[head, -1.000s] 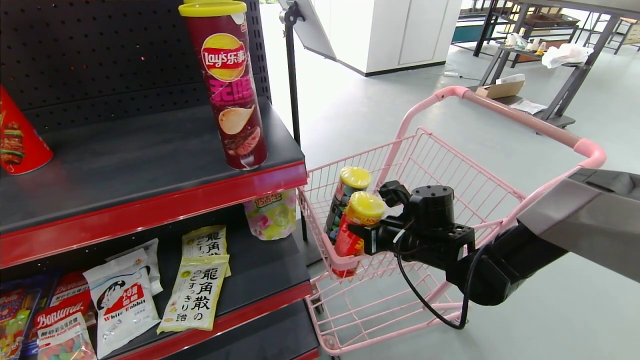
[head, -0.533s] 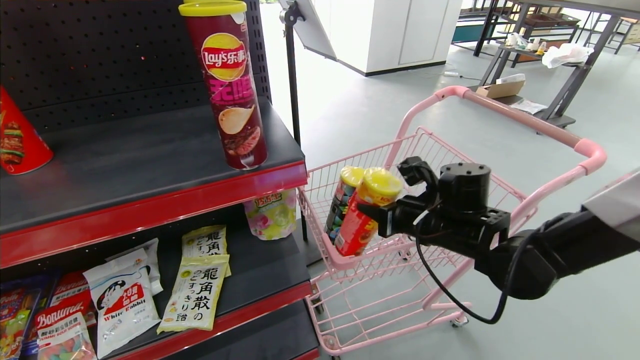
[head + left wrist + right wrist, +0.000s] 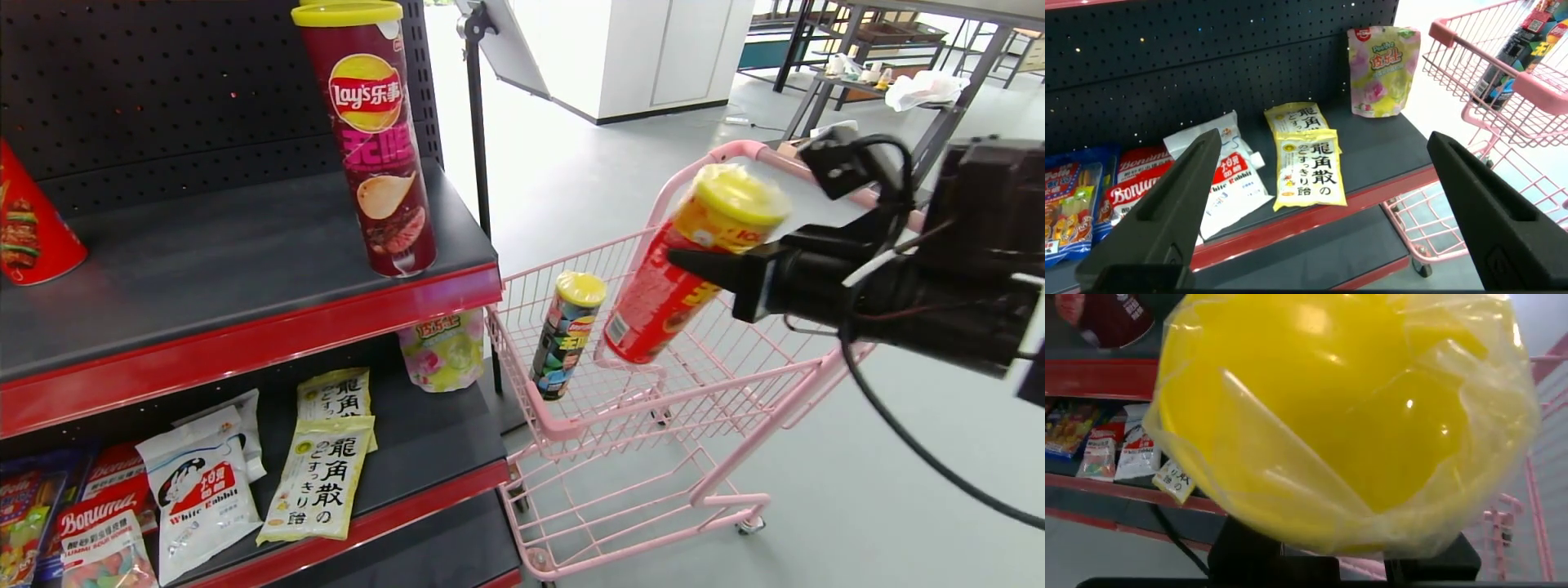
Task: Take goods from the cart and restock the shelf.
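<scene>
My right gripper is shut on a red chip can with a yellow lid, held tilted above the pink cart, clear of its basket. A dark can with a yellow lid still leans in the cart's front corner. On the top shelf stands a tall maroon chip can, with a red can at the far left. My left gripper hangs open in front of the lower shelf, its fingers wide apart with nothing between them.
Snack bags and a pink-green pouch lie on the lower shelf. A pole with a panel stands between shelf and cart. Tables and a white cabinet are far behind. Open grey floor surrounds the cart.
My right gripper has lifted the red can up and out of the cart, moving up and to the right; the can now tilts more. The dark can stays in the cart.
</scene>
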Robot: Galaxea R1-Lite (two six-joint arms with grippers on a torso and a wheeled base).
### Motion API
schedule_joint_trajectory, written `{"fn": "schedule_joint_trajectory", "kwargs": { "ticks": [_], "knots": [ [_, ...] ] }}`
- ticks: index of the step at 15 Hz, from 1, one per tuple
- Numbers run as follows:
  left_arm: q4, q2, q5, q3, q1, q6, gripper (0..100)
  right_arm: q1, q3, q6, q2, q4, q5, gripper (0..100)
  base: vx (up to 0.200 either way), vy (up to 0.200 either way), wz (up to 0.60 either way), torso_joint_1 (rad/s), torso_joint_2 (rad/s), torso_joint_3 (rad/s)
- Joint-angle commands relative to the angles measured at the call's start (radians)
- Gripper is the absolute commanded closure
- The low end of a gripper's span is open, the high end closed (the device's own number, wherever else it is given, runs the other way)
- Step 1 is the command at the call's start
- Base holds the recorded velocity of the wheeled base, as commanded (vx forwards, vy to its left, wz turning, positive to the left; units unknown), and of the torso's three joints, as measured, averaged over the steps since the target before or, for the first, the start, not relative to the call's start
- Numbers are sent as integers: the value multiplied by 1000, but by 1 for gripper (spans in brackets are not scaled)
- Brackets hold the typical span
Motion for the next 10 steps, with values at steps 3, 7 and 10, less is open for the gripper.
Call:
{"fn": "schedule_joint_trajectory", "kwargs": {
  "ticks": [3, 7, 10],
  "knots": [
    [0, 0, -2, 0, 0, -1, 0, -164, 83, -26, -578, 635, -113, 100, 0, 0, 0, 0, 0, 0],
    [1, 0, -6, 0, 0, -1, 0, -299, 108, -26, -753, 793, -102, 100, 0, 0, 0, 0, 0, 0],
    [1, 0, -6, 0, 0, -1, 0, -310, 151, -41, -797, 804, -105, 100, 0, 0, 0, 0, 0, 0]
  ]
}}
